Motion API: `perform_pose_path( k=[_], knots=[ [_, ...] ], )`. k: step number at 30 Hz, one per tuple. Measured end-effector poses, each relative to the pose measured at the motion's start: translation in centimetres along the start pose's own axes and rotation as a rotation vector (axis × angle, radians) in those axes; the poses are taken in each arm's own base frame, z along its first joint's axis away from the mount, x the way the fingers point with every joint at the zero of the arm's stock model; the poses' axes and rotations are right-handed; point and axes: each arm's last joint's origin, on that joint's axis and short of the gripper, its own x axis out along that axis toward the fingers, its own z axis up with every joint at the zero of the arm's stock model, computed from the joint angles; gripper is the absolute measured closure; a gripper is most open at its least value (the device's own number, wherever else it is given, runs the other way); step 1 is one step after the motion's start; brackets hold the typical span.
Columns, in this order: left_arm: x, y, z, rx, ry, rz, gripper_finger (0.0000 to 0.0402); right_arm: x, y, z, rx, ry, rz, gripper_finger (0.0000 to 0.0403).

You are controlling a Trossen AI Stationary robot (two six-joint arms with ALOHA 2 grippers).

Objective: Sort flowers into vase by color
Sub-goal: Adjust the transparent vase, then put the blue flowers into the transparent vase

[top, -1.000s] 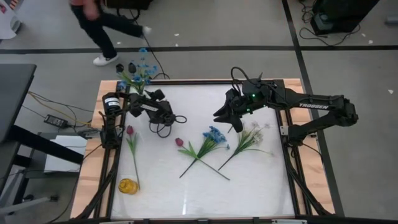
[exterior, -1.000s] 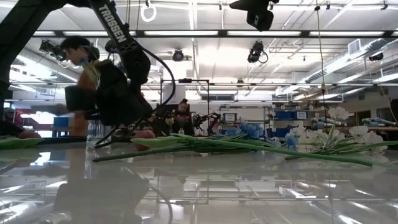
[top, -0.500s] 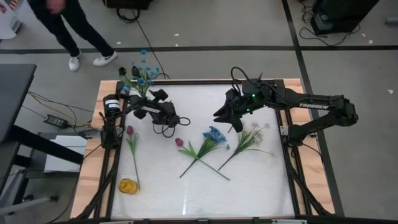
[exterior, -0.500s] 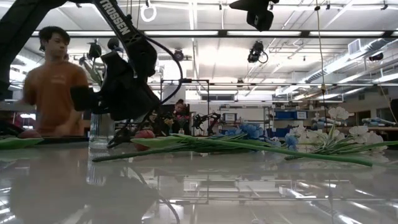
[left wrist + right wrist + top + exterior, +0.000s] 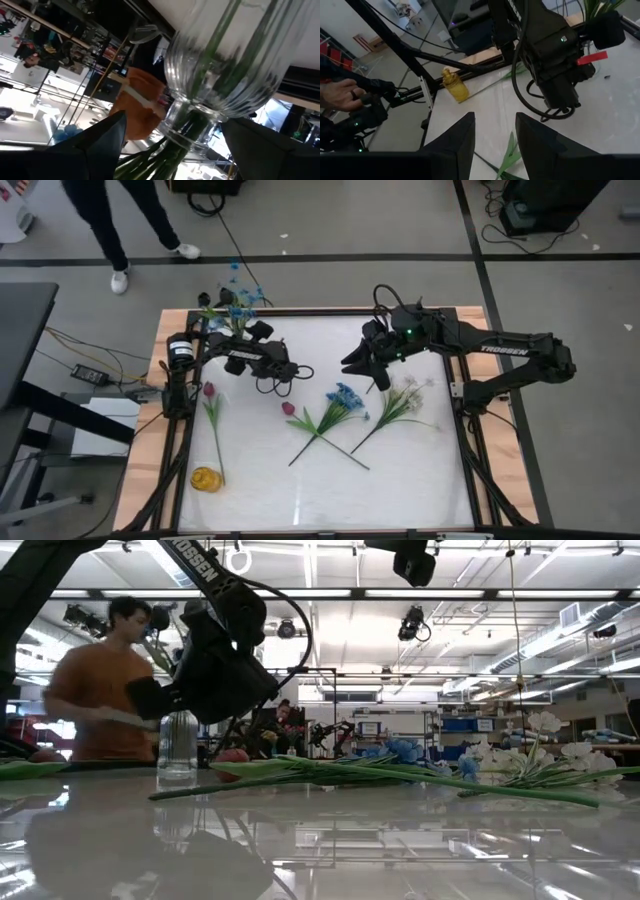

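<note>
At the tabletop's [image 5: 400,480] far left corner, glass vase [image 5: 225,70] with blue flowers [image 5: 236,308]; left tool [image 5: 172,145] spread around it. Right tool [image 5: 494,132] partly open, above white spray [image 5: 405,402].

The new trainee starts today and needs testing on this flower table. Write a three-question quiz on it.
1. True or false: the glass vase already holds blue flowers.
2. How many pink buds lie on the table?
3. The left fingers are: A) open, either side of the vase; B) shut on a white spray; C) out of every view.

Key: 1 true; 2 two; 3 A.
</note>
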Motion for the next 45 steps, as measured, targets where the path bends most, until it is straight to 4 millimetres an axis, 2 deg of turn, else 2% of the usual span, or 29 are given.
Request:
perform_pose_path(
  k=[10,16,24,31,36,39,42,45],
  knots=[
    [0.0,-0.1,-0.1,0.014,0.002,-0.029,0.0074,-0.2,-0.4,0.3,0.013,-0.013,0.001,0.0253],
    [-1.0,-0.5,0.2,0.058,-0.027,0.003,0.0074,-0.2,-0.5,0.4,0.019,-0.025,0.002,0.0253],
    [-3.3,-0.5,1.3,-0.016,-0.135,0.07,0.0074,-0.5,-1.2,0.8,0.035,-0.053,-0.018,0.0253],
    [-6.1,0.2,1.7,-0.097,-0.272,0.023,0.0074,-0.9,-2.0,1.2,0.076,-0.074,-0.018,0.0253],
    [-9.3,0.7,2.1,-0.183,-0.466,-0.08,0.0074,-1.3,-2.6,1.5,0.124,-0.092,-0.036,0.0253],
    [-11.3,1.5,2.2,-0.283,-0.611,-0.201,0.0074,-1.5,-3.1,1.6,0.17,-0.102,-0.051,0.0253],
    [-12.5,3.3,2.1,-0.419,-0.761,-0.388,0.0081,-1.6,-3.6,1.7,0.199,-0.109,-0.065,0.0253],
    [-12.8,5.6,2.0,-0.543,-0.895,-0.596,0.0099,-1.8,-4.0,1.9,0.219,-0.118,-0.077,0.0253]
  ],
)
